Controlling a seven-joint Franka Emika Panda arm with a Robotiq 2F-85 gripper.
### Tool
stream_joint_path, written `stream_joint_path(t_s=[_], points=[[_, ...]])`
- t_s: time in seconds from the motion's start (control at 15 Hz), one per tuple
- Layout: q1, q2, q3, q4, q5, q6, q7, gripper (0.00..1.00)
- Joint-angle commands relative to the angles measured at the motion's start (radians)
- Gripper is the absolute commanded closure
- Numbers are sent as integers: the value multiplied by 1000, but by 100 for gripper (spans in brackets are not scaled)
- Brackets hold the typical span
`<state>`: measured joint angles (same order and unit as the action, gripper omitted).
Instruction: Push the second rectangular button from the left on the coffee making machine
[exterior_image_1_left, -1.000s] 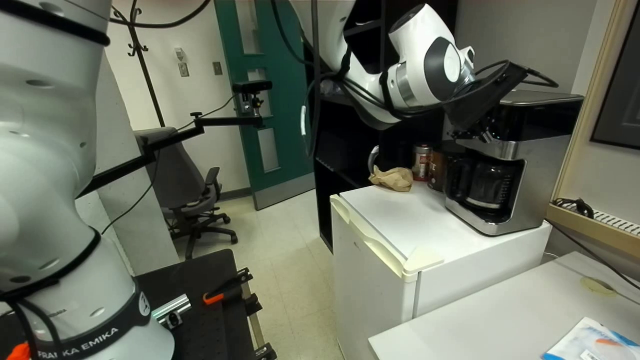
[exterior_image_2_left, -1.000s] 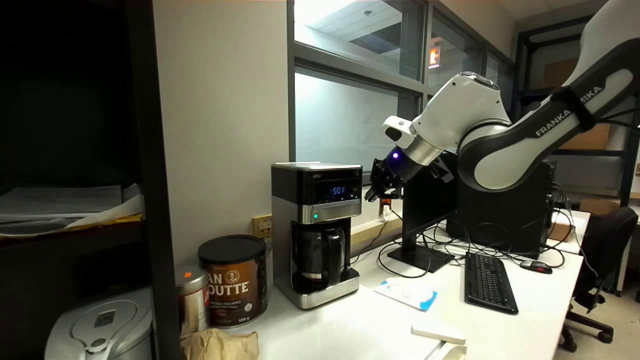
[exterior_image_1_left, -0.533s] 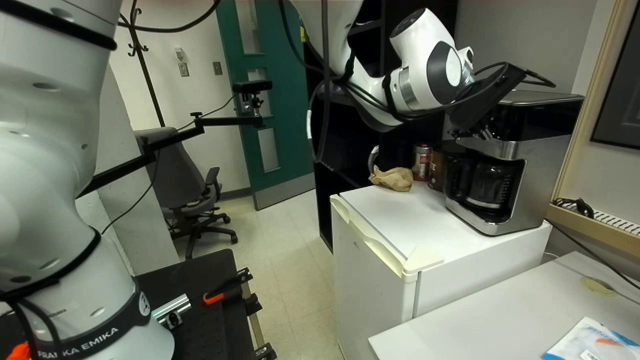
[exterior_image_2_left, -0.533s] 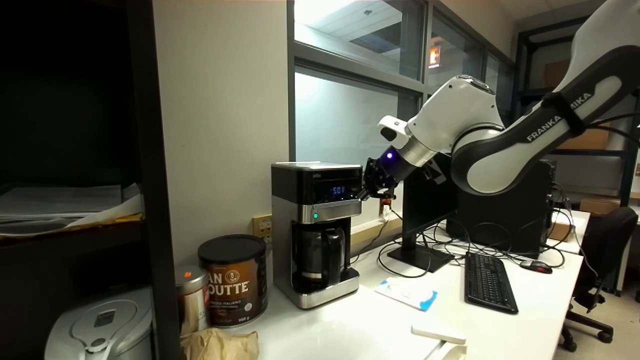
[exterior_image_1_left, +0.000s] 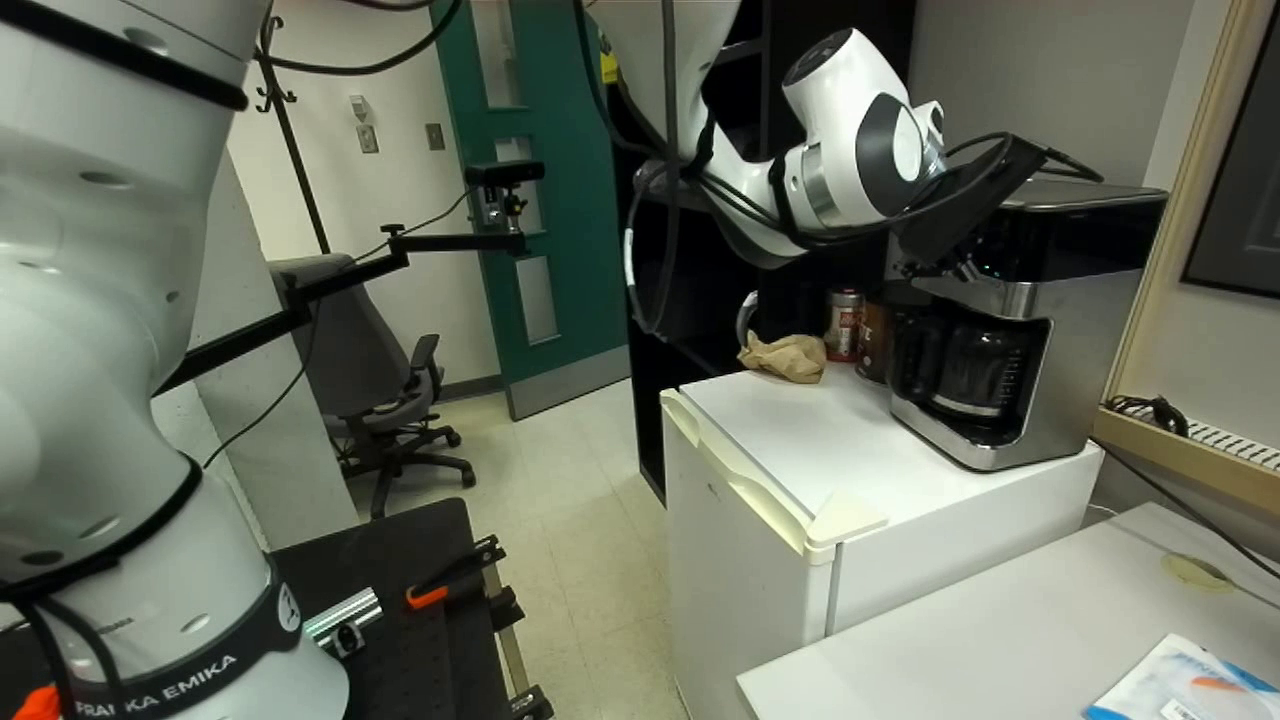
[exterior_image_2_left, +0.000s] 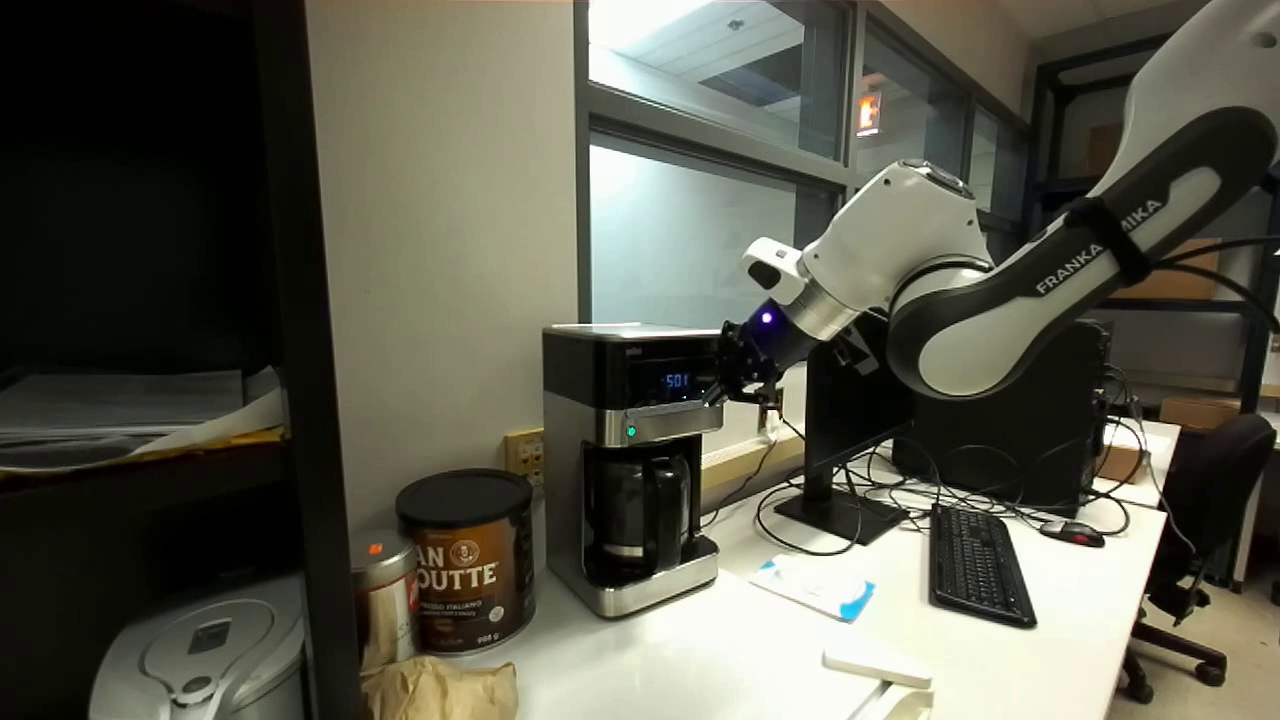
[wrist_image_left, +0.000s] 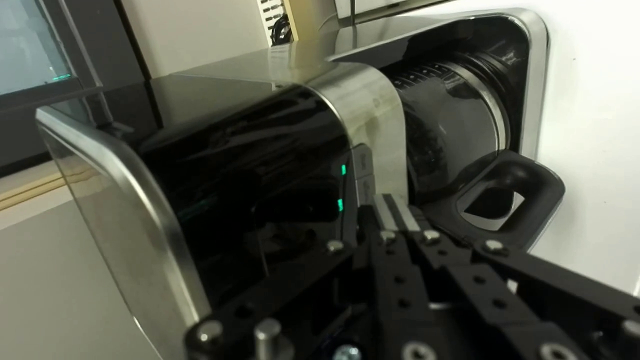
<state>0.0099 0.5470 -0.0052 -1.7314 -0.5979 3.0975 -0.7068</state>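
In the wrist view, left of the claw (wrist_image_left: 396, 200) is the coffee machine's dark panel (wrist_image_left: 270, 170); just beside the tips, two rectangular buttons (wrist_image_left: 364, 175), the second-from-left not distinguishable. Clenched and empty, the claw could, slipping sideways, press a wrong neighbour or bump the carafe handle (wrist_image_left: 542, 195) to its right.

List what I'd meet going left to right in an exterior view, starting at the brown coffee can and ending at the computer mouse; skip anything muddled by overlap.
Left to right: coffee can, coffee machine, black monitor, keyboard, mouse.
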Motion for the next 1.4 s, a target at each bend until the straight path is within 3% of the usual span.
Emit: stream_joint_path(t_s=[0.0,1.33], points=[[1,45,4,61,1,20,-2,100],[5,94,-15,114,0,12,9,100]])
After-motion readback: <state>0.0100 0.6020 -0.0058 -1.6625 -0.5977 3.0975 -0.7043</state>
